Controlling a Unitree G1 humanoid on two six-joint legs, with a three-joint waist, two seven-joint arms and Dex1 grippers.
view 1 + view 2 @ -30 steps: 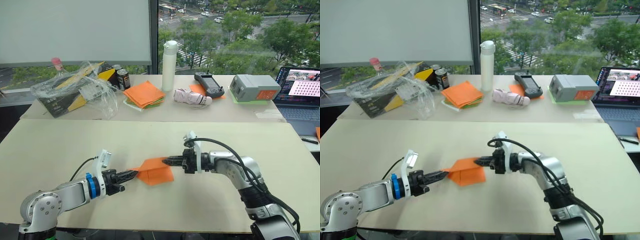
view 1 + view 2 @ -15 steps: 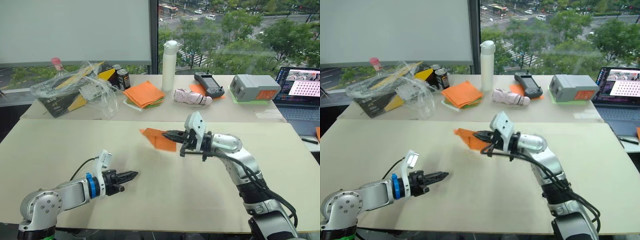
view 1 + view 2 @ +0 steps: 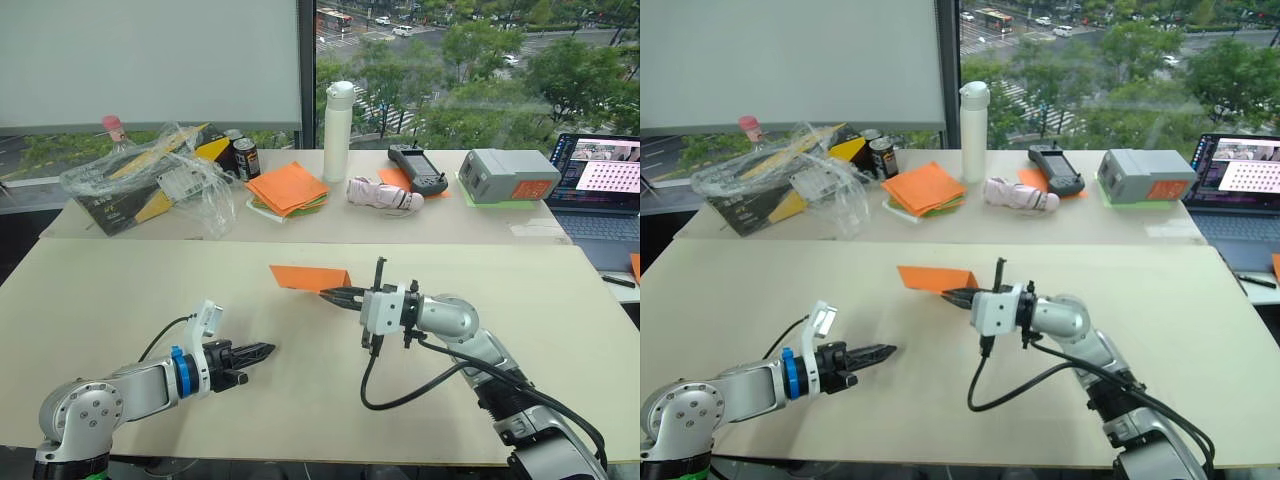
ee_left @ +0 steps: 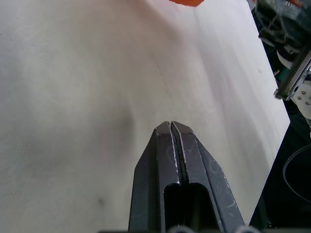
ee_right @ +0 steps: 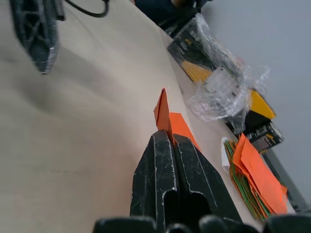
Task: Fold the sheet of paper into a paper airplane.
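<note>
- Paper (image 3: 310, 277), orange and folded to a flat pointed wedge, pinched at its near edge by right gripper (image 3: 335, 295), fingers closed on it; held above the middle of the table (image 3: 120, 300), toward 12 o'clock from centre.
- From the right wrist view, paper (image 5: 165, 116) rising edge-on out of the shut fingertips (image 5: 163, 145).
- Left gripper (image 3: 262, 350) at about 7 o'clock on the table, fingers (image 4: 167, 145) pressed together on nothing, tips pointing toward 3 o'clock, well apart from the paper.
- Stack of orange and green sheets (image 3: 288, 188) on the far table at 12 o'clock, beside a white bottle (image 3: 339, 130).
</note>
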